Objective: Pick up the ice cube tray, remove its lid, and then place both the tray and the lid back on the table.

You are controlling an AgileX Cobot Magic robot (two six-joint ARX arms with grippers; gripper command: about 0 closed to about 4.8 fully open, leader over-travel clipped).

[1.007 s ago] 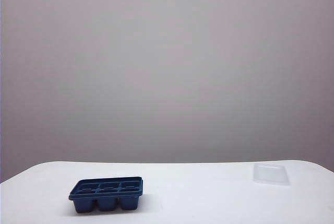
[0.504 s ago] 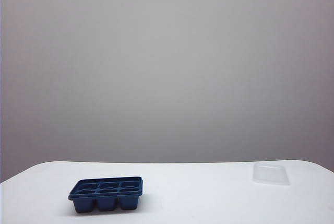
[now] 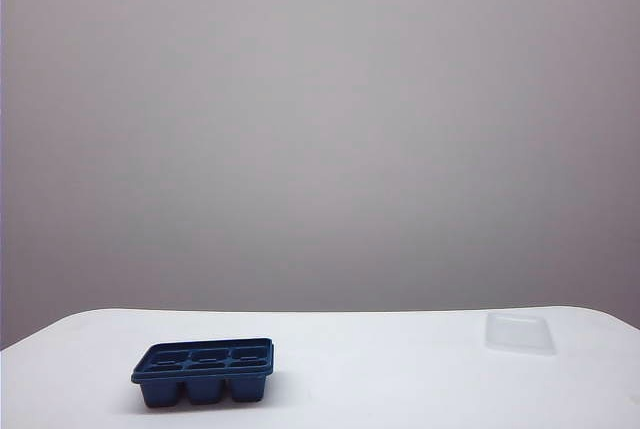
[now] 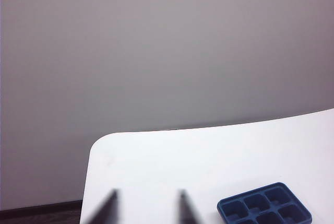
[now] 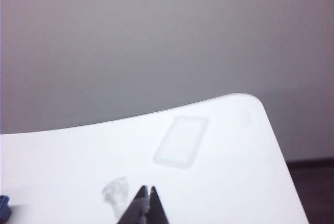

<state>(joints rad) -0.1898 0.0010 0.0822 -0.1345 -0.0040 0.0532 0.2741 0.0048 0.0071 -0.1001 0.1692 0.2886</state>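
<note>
Tray [image 3: 203, 372] is sitting on the bench [image 3: 380, 369], toward its left front in the exterior view, upright with its six open pockets facing up and no cover on it. Lid [image 3: 518, 332] is lying flat on the bench well apart from the tray, over toward the far right corner. Neither arm is showing in the exterior view, so you are reading both claws from the wrist cameras alone.

Left claw [image 4: 146, 208] is hanging over the bench near a rounded corner, its two blurred dark fingertips [image 4: 109, 203] standing apart with bare bench between them and nothing gripped. The tray [image 4: 264, 208] is lying off to one side of it, not touching.

Right claw [image 5: 146, 203] is hovering above the bench with its fingertips pressed together to a point, holding nothing. The lid [image 5: 181, 141] is lying beyond it, clear of the fingertips. You are also seeing a small crumpled clear scrap [image 5: 116, 191] just beside the claw tip; what it is cannot be told.
</note>
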